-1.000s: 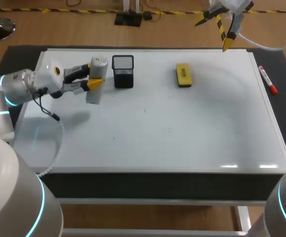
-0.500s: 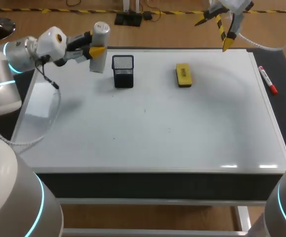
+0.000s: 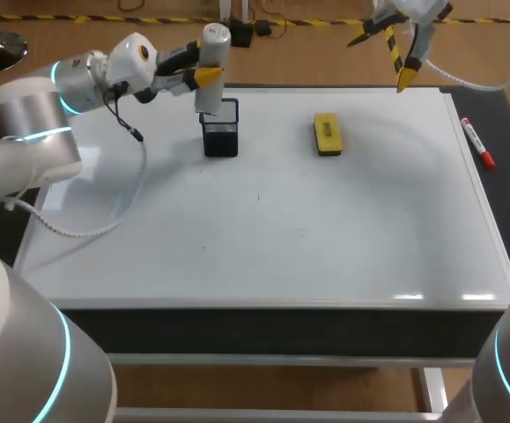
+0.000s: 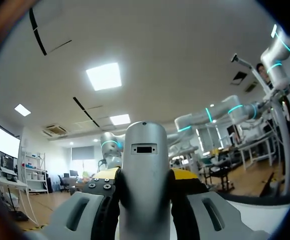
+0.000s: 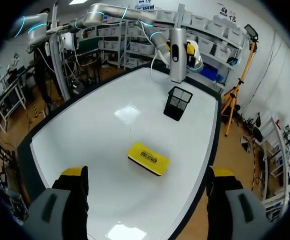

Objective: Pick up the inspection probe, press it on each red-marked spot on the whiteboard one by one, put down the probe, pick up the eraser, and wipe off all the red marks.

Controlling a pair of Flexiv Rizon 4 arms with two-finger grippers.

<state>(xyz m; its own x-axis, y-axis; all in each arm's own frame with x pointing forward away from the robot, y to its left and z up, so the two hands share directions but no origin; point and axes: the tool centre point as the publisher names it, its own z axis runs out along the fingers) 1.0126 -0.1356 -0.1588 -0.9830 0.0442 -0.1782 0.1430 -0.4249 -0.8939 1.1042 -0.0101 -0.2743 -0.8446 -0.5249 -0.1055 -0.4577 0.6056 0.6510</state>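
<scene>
Probe [image 3: 212, 63] upright in the left gripper [image 3: 203, 72], fingers clamped on its body, poised over the mesh holder [image 3: 220, 130] by the whiteboard's [image 3: 325, 247] far edge, probably for stowing. Right gripper [image 3: 382, 55] hangs wide open, ready for the eraser [image 3: 328, 134] near that edge.
</scene>
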